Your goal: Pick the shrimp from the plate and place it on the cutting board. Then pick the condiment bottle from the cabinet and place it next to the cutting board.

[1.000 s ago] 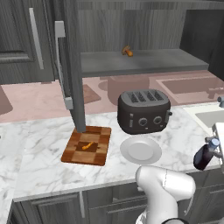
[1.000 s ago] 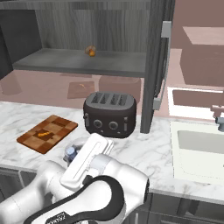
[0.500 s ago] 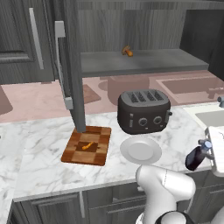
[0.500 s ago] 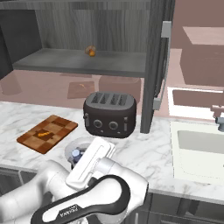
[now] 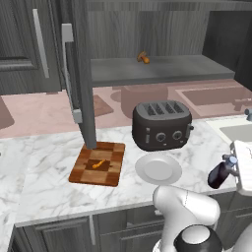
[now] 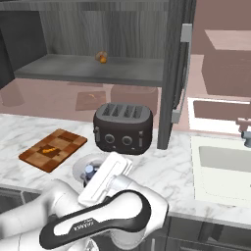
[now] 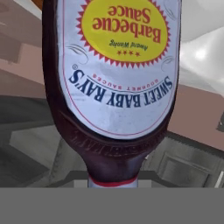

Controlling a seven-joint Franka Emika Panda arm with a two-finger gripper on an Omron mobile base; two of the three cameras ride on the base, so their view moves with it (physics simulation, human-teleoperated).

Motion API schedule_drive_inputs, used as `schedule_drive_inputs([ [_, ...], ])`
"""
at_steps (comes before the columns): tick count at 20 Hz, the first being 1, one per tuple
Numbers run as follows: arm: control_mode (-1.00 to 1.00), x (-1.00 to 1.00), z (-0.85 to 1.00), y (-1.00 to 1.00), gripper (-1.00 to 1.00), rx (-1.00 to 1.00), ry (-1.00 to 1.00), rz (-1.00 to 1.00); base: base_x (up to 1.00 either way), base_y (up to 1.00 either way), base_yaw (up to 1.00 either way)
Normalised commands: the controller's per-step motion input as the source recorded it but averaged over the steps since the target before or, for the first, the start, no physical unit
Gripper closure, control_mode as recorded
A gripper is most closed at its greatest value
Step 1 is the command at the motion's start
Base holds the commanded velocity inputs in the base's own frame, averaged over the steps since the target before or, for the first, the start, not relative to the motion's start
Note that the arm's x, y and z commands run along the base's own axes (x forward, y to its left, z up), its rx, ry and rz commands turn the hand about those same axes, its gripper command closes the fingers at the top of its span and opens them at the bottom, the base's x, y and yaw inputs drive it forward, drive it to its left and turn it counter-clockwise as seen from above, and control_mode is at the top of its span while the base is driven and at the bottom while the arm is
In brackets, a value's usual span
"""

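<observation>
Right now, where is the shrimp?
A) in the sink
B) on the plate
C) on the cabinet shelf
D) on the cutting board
D: the small orange shrimp lies on the checkered cutting board, while the plate beside it is bare; the orange piece on the cabinet shelf is a different, stemmed object.

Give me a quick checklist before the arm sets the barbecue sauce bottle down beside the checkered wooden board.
1. Tiny orange shrimp on the checkered wooden cutting board: ok.
2. Dark reddish-brown condiment bottle held by the gripper: ok.
3. Bottle upright: not ok, tilted.
4. Bottle near the board: not ok, far to the right past the round pale plate.
5. Bare marble counter beside the board: ok.
6. Finger contact on the bottle: cannot tell.
</observation>
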Motion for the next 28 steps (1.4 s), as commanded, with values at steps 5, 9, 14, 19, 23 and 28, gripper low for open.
schedule_drive_inputs([
  [5, -1.00, 0.14, -0.04, -0.15, 1.00, 0.00, 0.00, 0.00, 0.00, 0.00, 0.00],
  [9, -1.00, 0.23, -0.14, -0.10, 1.00, 0.00, 0.00, 0.00, 0.00, 0.00, 0.00],
  [14, -1.00, 0.23, -0.18, -0.04, 1.00, -0.01, -0.01, 0.00, 0.00, 0.00, 0.00],
  [19, -1.00, 0.27, -0.23, 0.00, 1.00, -0.03, -0.02, 0.00, 0.00, 0.00, 0.00],
  [23, -1.00, 0.19, -0.19, 0.00, 1.00, -0.04, -0.03, 0.00, 0.00, 0.00, 0.00],
  [28, -1.00, 0.09, -0.14, 0.00, 1.00, -0.03, -0.04, 0.00, 0.00, 0.00, 0.00],
])
